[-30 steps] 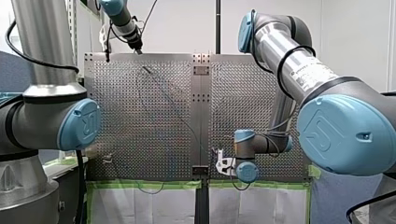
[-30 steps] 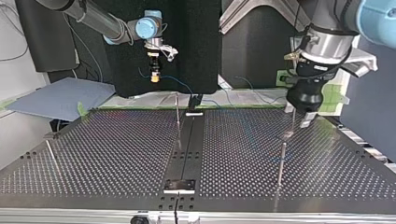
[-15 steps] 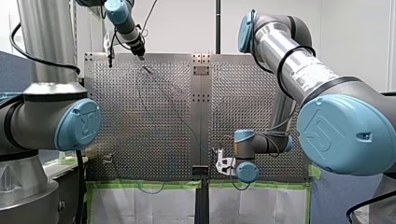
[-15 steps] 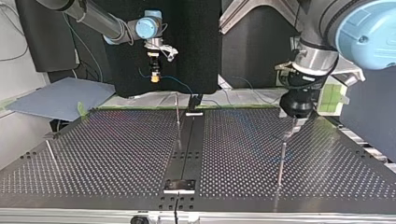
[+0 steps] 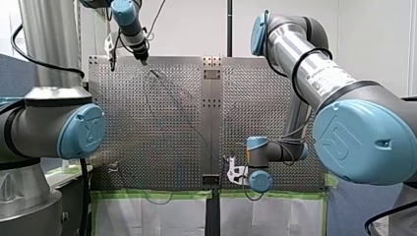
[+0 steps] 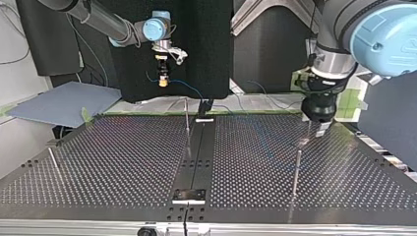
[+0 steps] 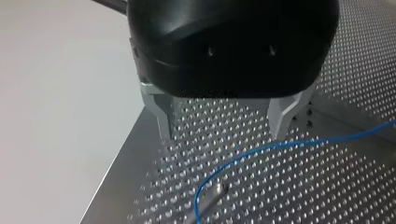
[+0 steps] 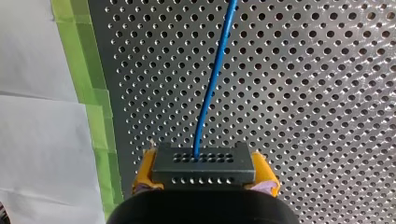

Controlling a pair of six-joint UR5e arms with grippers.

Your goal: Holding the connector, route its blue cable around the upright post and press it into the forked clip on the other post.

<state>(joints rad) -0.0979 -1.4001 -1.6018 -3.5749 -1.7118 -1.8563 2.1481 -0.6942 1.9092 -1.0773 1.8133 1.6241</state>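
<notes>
Blue cable point(image 8: 212, 79) runs from the connector point(image 8: 203, 164), which your right gripper point(image 8: 204, 171) clamps between yellow pads point(image 8: 144, 170) above the tabletop's point(image 8: 327, 93) near edge. Your left gripper point(image 7: 223, 133) hovers, fingers point(image 7: 161, 116) released and empty, over the far post point(image 7: 209, 196), where the cable bends. Keep the line lightly taut and low, so it doesn't ride up the post.

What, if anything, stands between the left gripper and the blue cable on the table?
Nothing visible does. In the left wrist view the left gripper hangs open with the blue cable just ahead of it, over bare perforated table. A metal post stands beside the cable's bend.
</notes>
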